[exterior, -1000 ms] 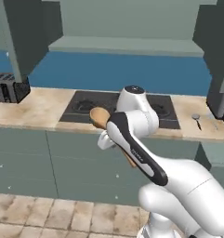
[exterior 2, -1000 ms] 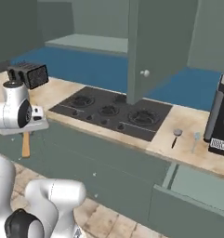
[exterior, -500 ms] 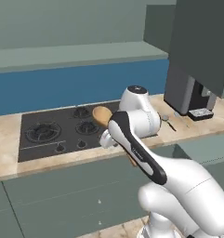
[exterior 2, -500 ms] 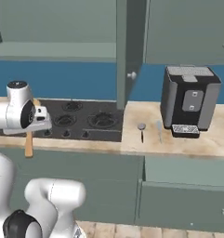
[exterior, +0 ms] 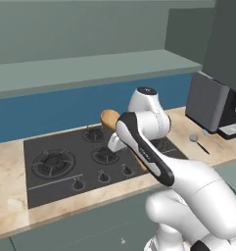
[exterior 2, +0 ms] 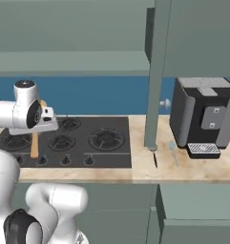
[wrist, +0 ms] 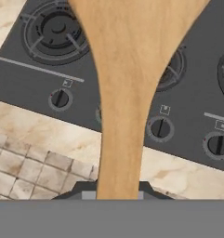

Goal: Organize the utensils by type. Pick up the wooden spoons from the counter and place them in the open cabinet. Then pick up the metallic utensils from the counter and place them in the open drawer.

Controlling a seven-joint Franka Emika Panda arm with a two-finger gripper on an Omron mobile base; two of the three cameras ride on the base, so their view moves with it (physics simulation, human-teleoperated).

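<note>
My gripper (exterior 2: 41, 125) is shut on the large orange-brown wooden spoon (wrist: 125, 69), held in the air above the black stove. The spoon's oval bowl (exterior: 109, 119) sticks out to the left of the wrist. Its handle (exterior 2: 34, 144) hangs down over the burners. On the beige counter (exterior 2: 140, 167) near the coffee machine lie two metallic utensils: one with a round grey head (exterior: 194, 138) and dark handle (exterior 2: 154, 159), and a pale blue-grey spoon (exterior 2: 173, 153). The cabinet's tall door (exterior 2: 157, 71) stands open, edge-on, with a small round knob (exterior 2: 165, 102). The open drawer (exterior 2: 197, 231) juts out at the lower right.
A black stove (exterior: 65, 162) with several burners and front knobs lies under the hand. A dark coffee machine (exterior 2: 202, 116) stands on the counter at the right. A grey-green shelf (exterior: 90, 68) runs above the blue backsplash. Tiled floor (wrist: 20, 172) shows past the counter's front edge.
The whole picture has slid: the base has turned to the right and moved in toward the counter, bringing the coffee machine and cabinet door closer. The arm holds the wooden spoon as before.
</note>
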